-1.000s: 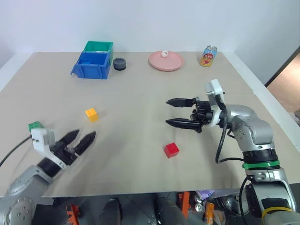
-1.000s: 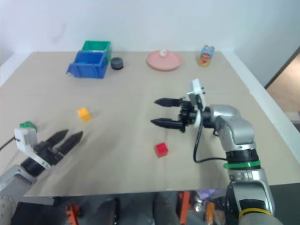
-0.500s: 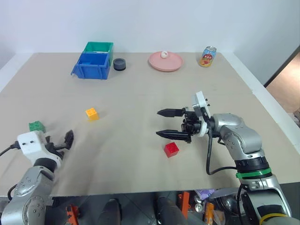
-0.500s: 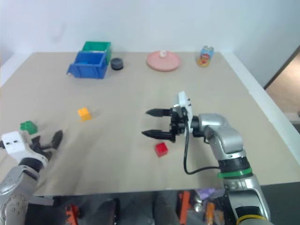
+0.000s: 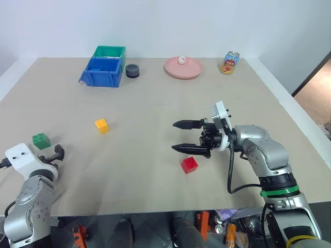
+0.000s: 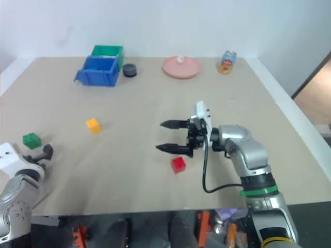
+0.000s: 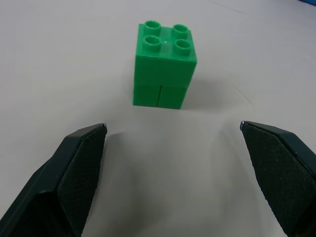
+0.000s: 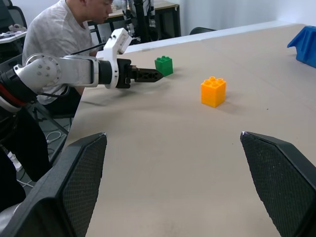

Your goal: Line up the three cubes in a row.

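The green cube [image 7: 164, 69] sits near the table's left edge, upright with its studs up, well apart from the yellow-orange cube [image 5: 102, 126] farther in and the red cube [image 5: 189, 165] toward the middle; the three make no row yet. The left gripper [image 7: 173, 148] points at the green cube with its fingers spread wide and empty, the cube just ahead of the tips and, as far as the wrist view lets one judge, not yet between them. The right gripper [image 5: 177, 136] hangs released above the table [image 5: 155, 98], just beside the red cube. The step in hand looks like the reach for the green cube; next the left fingers must straddle it and close squarely.
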Motion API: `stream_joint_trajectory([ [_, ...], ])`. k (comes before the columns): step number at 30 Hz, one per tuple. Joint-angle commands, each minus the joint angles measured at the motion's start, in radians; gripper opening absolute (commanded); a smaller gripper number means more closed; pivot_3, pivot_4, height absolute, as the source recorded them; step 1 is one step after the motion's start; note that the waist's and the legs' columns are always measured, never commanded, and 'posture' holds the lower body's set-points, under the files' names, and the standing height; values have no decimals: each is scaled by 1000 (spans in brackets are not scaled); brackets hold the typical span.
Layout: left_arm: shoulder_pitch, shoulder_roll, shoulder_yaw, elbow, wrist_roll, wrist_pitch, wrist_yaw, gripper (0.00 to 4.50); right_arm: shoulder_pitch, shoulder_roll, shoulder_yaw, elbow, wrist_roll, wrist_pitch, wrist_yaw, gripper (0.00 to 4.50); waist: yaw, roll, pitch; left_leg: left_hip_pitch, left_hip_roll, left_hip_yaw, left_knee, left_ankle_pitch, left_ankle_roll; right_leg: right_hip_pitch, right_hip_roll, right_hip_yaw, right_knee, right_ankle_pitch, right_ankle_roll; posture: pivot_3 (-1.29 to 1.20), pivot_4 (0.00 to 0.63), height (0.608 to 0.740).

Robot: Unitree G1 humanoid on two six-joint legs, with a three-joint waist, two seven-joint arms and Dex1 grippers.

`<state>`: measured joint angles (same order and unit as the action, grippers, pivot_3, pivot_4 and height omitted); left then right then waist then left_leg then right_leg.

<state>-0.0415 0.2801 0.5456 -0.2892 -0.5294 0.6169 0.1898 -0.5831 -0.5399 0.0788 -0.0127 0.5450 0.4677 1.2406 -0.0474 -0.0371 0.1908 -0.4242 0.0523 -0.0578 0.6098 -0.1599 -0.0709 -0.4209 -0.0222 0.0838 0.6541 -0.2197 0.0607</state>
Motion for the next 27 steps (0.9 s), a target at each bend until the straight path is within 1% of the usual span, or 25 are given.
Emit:
stream_joint_trajectory([
  [1,-46,34,3,36,33,-16,-9,4500,3,3,-6,-51,4,-17,-7,4482,0,0,0,0,0,0,0,0,0,0,0,0,0,0,0,0,150,736],
  [7,-112,55,-12,108,78,-29,-23,4500,19,3,-8,-66,2,-16,-21,4482,0,0,0,0,0,0,0,0,0,0,0,0,0,0,0,0,150,736],
  [17,-243,96,-26,288,152,-85,-58,4500,49,-2,-12,-87,-6,-25,-54,4482,0,-1,0,0,0,0,0,0,0,0,0,0,0,0,1,0,150,736],
  [19,-246,93,-27,294,161,-93,-60,3942,55,-4,-15,-87,-10,-29,-62,4500,0,-1,0,0,0,0,0,0,0,0,0,0,0,0,1,0,150,736],
  [20,-245,91,-27,293,163,-95,-59,3796,58,-5,-17,-88,-12,-32,-65,4500,0,-1,0,0,0,0,-1,0,0,0,0,0,0,0,1,0,150,736],
  [21,-242,87,-27,290,165,-95,-59,3278,62,-6,-18,-88,-12,-32,-65,4500,0,-1,0,0,0,0,-1,0,0,0,0,0,0,0,1,0,150,736],
  [23,-234,79,-25,284,168,-92,-58,2626,65,-9,-20,-88,-14,-34,-69,4500,0,-1,0,0,0,0,-1,0,0,0,0,0,0,0,1,0,150,736],
  [24,-231,77,-25,281,169,-90,-58,2220,66,-10,-21,-88,-14,-34,-70,4500,0,-1,0,0,0,0,-1,0,0,0,0,0,0,0,1,0,150,736],
  [26,-226,72,-25,276,170,-87,-58,1576,63,-10,-20,-83,-16,-35,-72,4500,0,-1,0,0,0,0,-1,0,0,0,0,0,0,0,1,0,150,736],
  [27,-222,69,-28,270,172,-86,-57,1344,63,-11,-20,-82,-17,-36,-71,4500,0,-1,0,0,0,0,-1,0,0,0,0,0,0,0,1,0,150,736],
])
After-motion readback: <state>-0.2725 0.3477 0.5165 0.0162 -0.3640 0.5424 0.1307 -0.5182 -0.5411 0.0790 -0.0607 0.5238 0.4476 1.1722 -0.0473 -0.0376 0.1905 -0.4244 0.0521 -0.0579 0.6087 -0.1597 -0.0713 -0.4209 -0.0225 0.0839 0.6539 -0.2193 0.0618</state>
